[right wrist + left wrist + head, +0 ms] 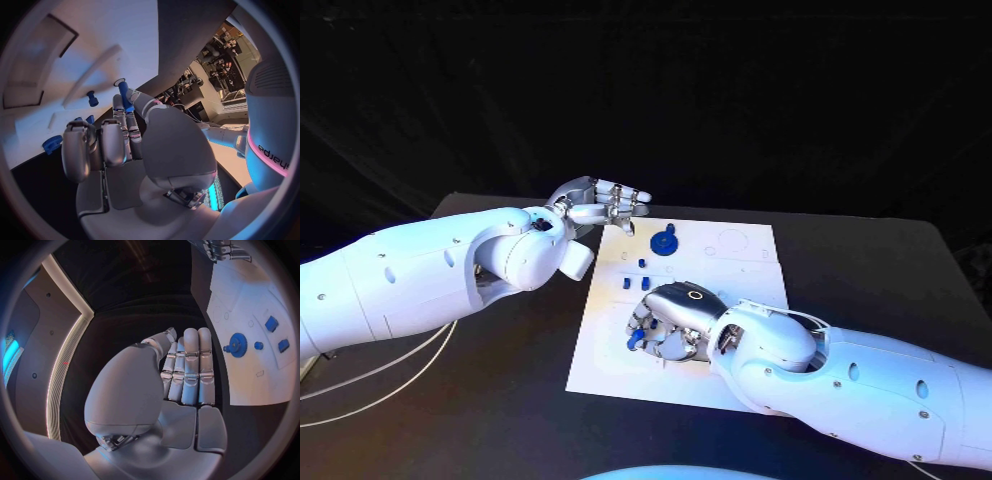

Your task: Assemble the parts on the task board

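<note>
Right hand [678, 320] over task board [747, 262], pinching blue peg [125, 95]. Left hand [600, 208] released at board's far corner. One blue gear [665, 241].

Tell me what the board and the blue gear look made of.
Task board: looks like matte white plastic or painted sheet, flat with shallow recesses; can't tell which. Blue gear: likely moulded plastic, uniform saturated colour, toothed rim clear in the left wrist view.

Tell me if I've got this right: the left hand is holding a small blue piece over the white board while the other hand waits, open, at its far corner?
Wrong hand. The head view shows the right hand holding the blue piece over the task board; the left hand waits open at the far corner.
</note>
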Controlling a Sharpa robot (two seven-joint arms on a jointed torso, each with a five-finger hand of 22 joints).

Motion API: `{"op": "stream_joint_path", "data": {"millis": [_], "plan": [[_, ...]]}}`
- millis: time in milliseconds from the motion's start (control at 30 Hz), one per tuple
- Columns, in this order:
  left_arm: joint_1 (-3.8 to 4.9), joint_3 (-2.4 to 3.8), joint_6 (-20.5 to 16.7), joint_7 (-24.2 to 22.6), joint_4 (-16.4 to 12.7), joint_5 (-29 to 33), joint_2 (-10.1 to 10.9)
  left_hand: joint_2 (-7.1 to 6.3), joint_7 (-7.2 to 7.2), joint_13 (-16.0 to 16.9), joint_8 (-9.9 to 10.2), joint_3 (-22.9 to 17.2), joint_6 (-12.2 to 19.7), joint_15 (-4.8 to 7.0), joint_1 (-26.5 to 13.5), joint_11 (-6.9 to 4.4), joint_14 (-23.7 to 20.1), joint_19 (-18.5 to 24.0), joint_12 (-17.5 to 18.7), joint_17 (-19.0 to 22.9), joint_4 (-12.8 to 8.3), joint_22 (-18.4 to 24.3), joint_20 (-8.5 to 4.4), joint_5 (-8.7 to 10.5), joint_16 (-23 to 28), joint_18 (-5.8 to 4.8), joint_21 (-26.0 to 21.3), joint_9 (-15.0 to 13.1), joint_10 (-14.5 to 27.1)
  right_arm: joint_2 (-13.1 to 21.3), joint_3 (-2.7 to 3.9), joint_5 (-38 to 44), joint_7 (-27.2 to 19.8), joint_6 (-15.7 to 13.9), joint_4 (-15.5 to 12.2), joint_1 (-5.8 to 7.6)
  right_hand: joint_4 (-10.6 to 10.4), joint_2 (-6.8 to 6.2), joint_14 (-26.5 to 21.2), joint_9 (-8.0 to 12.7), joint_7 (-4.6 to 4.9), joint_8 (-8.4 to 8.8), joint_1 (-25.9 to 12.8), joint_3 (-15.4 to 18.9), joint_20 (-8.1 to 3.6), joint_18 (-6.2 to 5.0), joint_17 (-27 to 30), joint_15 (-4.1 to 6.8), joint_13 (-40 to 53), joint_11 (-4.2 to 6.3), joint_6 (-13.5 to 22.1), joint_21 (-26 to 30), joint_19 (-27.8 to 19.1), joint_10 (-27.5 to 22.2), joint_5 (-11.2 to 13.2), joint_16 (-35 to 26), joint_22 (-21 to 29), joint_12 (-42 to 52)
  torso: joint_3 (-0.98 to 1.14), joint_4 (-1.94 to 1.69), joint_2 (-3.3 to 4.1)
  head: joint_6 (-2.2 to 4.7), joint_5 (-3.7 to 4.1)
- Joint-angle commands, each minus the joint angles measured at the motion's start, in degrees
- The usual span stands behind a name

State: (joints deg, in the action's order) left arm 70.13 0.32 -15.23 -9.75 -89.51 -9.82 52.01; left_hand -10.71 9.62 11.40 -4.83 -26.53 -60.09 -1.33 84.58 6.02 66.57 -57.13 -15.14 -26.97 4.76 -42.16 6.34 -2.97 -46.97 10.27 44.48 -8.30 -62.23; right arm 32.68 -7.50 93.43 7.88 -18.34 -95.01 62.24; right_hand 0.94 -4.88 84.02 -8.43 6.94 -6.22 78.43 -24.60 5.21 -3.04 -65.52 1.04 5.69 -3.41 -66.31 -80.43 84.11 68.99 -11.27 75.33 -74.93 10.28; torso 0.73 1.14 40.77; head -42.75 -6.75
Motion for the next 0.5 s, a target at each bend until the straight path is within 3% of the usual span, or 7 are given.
{"op": "stream_joint_path", "data": {"millis": [33, 500], "plan": [[0.02, 0.03, 0.97, -0.12, -0.12, 0.47, -0.01, 0.46, 0.20, -0.05, 0.20, 0.30, 0.06, -0.11, 0.19, -0.11, -0.38, -0.35, -0.31, 0.05, -0.02, 0.06, 0.24, -0.16, 0.18, 0.28, -0.21, 0.08, 0.37, 0.14, -0.02, 2.18, 0.89, 2.86, -0.01, -0.07, 0.03, 0.25, 1.83, -0.09, 0.25, -0.21, -0.12, -0.22, -0.28, 0.64, 0.08, 0.06, 0.08, -0.05, -0.04, 0.18, 0.67, -0.21, -0.37, 0.07, -9.42, -0.10, 0.01, 0.02, 0.01, -0.09, -0.05], [0.02, 0.02, 1.01, 0.00, -0.15, 0.47, 0.18, 0.46, 0.20, -0.05, 0.20, 0.30, 0.06, -0.11, 0.19, -0.11, -0.38, -0.35, -0.31, 0.05, -0.02, 0.06, 0.24, -0.16, 0.18, 0.28, -0.21, 0.08, 0.37, -0.08, -0.02, 5.01, 3.14, 4.31, 0.04, -0.07, -0.08, 0.11, 1.79, -0.16, 0.23, -0.19, -0.46, -0.06, -0.24, 0.61, 0.23, 0.03, 0.11, -0.06, -0.03, 0.29, 0.61, -0.16, -0.24, 0.01, -9.38, -0.18, -0.05, -0.05, -0.02, -0.03, 0.14]]}}
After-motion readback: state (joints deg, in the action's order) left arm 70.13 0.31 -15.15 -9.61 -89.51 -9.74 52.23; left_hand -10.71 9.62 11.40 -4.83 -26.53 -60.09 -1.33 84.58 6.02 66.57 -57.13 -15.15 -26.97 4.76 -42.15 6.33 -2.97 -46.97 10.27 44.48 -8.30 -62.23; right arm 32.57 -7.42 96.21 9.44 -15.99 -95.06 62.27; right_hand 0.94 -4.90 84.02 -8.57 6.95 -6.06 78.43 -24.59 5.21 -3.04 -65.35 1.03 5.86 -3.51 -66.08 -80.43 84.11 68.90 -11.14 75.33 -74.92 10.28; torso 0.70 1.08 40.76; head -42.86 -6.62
